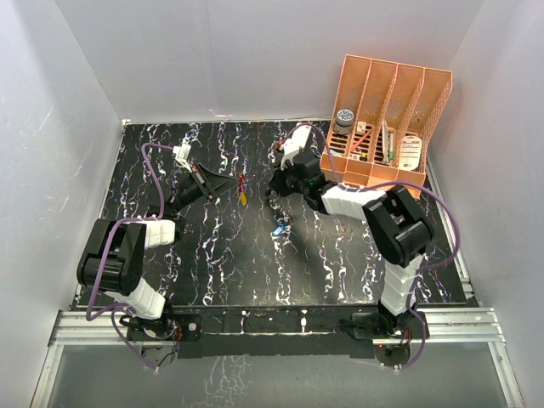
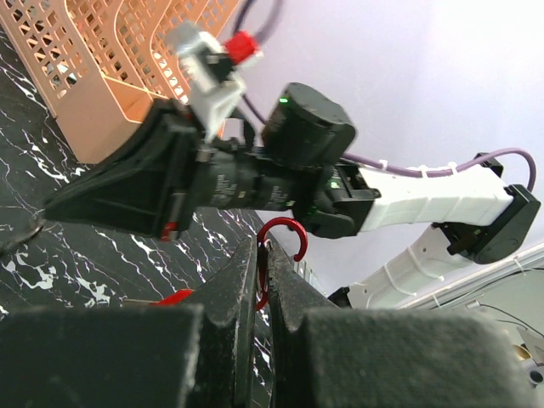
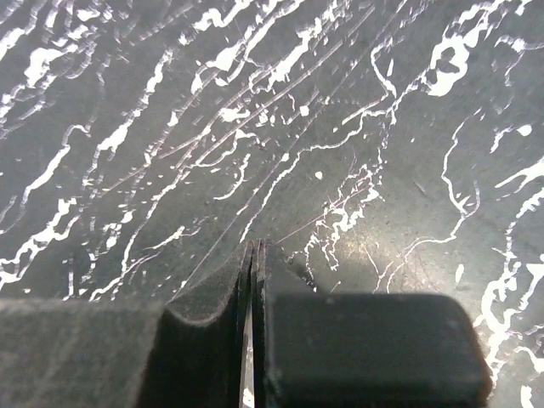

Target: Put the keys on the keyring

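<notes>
My left gripper is shut on the keyring, a thin red loop whose hooked end sticks out above the fingertips. Below the ring in the top view hangs a yellow-headed key. A red bit shows left of the left fingers; I cannot tell what it is. My right gripper is above the black marbled table, shut, with only a thin pale sliver between its pads that I cannot identify. A blue-headed key lies on the table just in front of it, next to a small white piece.
An orange slotted file rack holding small items stands at the back right, close behind the right arm, and also appears as an orange rack in the left wrist view. White walls enclose the table on three sides.
</notes>
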Robot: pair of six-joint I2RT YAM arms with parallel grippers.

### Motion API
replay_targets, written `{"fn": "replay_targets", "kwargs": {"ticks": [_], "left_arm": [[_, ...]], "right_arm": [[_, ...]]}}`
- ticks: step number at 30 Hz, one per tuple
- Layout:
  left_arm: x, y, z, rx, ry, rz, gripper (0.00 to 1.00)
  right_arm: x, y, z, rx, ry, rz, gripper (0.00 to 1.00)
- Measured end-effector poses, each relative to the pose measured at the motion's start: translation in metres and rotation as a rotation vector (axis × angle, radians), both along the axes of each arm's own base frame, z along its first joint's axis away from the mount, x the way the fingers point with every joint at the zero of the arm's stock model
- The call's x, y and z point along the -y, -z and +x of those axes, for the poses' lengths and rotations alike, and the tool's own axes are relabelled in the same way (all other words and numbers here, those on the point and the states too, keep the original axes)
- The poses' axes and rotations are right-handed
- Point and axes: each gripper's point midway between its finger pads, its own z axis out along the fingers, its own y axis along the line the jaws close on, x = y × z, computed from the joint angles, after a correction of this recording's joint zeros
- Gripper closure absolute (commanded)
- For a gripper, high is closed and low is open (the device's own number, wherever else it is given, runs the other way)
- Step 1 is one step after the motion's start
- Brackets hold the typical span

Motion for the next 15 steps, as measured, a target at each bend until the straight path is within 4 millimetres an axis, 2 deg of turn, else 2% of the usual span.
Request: {"fn": "replay_targets", "kwargs": {"ticks": [6, 7, 9, 15], "left_arm": [[0.0, -0.002, 0.002, 0.013, -0.001, 0.002, 1.0], [0.001, -0.003, 0.003, 0.016, 0.0, 0.002, 1.0], [0.001, -0.005, 0.006, 0.023, 0.002, 0.002, 1.0], [0.004, -0.01, 0.014, 0.042, 0.017, 0.004, 1.0]], "right_arm": [[0.009, -0.054, -0.016, 0.133, -0.013, 0.073, 1.0], [0.01, -0.052, -0.021, 0.132, -0.019, 0.075, 1.0], [0.012, -0.075, -0.027, 0.176, -0.028, 0.105, 1.0], [0.013, -0.109, -0.043, 0.247, -0.067, 0.164, 1.0]]}}
